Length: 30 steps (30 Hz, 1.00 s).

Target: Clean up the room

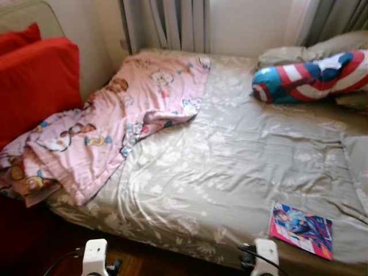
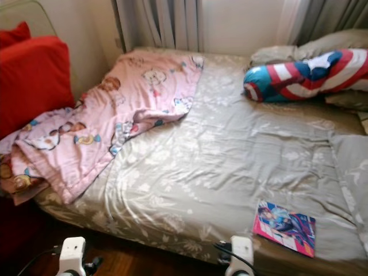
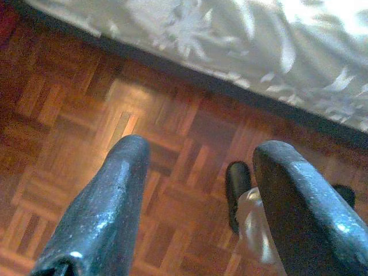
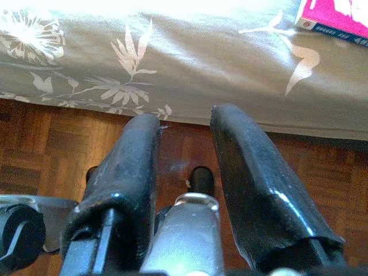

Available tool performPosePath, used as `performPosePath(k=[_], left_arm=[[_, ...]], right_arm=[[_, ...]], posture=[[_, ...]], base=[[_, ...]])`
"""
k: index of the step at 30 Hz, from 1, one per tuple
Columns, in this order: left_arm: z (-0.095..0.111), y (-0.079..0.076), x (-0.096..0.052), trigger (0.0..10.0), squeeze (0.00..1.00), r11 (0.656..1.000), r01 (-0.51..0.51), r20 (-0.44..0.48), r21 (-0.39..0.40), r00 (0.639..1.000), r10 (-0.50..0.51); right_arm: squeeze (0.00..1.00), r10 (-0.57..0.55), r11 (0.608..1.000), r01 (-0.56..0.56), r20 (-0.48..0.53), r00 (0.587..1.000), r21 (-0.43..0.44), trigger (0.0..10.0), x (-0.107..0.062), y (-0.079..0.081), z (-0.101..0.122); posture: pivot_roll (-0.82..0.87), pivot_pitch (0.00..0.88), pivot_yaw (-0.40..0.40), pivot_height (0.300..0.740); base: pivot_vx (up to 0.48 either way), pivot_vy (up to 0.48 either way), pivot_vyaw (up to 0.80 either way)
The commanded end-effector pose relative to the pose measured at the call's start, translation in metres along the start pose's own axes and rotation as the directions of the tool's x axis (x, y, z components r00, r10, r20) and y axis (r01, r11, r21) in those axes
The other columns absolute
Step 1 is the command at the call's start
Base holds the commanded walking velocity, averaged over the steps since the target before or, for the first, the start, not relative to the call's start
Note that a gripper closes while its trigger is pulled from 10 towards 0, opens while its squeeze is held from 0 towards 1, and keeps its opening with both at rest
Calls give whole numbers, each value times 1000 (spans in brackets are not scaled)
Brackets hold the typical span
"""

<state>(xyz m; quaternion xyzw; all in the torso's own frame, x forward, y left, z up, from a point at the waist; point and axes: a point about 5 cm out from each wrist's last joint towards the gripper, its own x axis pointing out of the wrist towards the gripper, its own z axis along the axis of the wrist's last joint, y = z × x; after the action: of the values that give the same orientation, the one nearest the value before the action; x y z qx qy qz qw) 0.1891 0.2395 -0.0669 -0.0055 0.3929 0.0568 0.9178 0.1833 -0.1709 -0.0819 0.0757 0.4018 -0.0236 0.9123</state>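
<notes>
A bed with a grey floral sheet lies before me. A pink cartoon-print blanket is crumpled over its left side and hangs off the edge. A pink and blue book lies flat near the bed's front right corner; its corner also shows in the right wrist view. A red, white and blue striped bolster pillow rests at the head. My left gripper hangs open above the parquet floor beside the bed's edge. My right gripper is open, low by the bed's front edge, left of the book.
Red cushions stand at the left against the wall. Grey pillows lie behind the bolster, with curtains at the back. Brown parquet floor runs along the bed's front. My two white wrists show at the bottom.
</notes>
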Motion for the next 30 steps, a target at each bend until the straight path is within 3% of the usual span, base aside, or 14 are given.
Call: performPosePath(k=[1,30], left_arm=[[-5,1,-1,10000,0,1000,-7,-21,1,1000,7],[-4,2,-1,10000,0,1000,-8,-20,6,1000,8]], right_arm=[[0,5,1000,-5,-15,1000,10,10000,0,2,-3],[0,-2,1000,2,-38,999,3,10000,-1,2,-7]], posture=[[16,74,29,740],[20,66,35,740]], base=[[0,0,0],[0,463,0]])
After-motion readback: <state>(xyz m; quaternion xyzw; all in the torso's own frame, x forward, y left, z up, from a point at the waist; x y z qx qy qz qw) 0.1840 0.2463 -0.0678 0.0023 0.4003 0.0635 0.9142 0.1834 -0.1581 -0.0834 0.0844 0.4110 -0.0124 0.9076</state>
